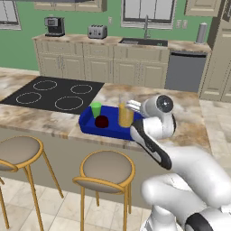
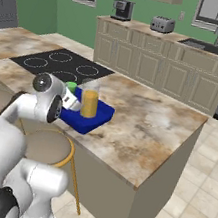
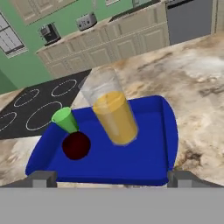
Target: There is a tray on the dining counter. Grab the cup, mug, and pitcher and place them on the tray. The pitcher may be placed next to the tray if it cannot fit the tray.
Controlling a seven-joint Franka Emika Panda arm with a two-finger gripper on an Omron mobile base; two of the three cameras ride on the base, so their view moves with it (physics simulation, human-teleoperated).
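Blue plastic forms the tray (image 3: 168, 131), a shallow rectangle with a raised rim, lying on the marbled stone top of the dining counter (image 1: 54, 122) just beside the black cooktop (image 1: 54, 92). All three vessels stand inside the rim. The green cup (image 3: 65, 119) is upright toward the cooktop end, a small tumbler with no handle, slightly wider at its mouth. The dark red mug (image 3: 76, 145) sits just beside it, squat and rounded, lower than the cup; whether the two touch cannot be told. The pitcher (image 3: 114, 114) stands apart from both, nearer the middle of the tray: tall, clear-walled, filled to about two thirds with yellow-orange liquid. It fits within the rim, so placement beside the tray appears unnecessary.

The gripper (image 3: 111, 178) hangs near the edge of the tray, facing the pitcher. Its fingers (image 3: 41, 178) are spread wide and contact nothing. This posture suits a release already made. Judged from the layout, the task appears complete or very nearly so.
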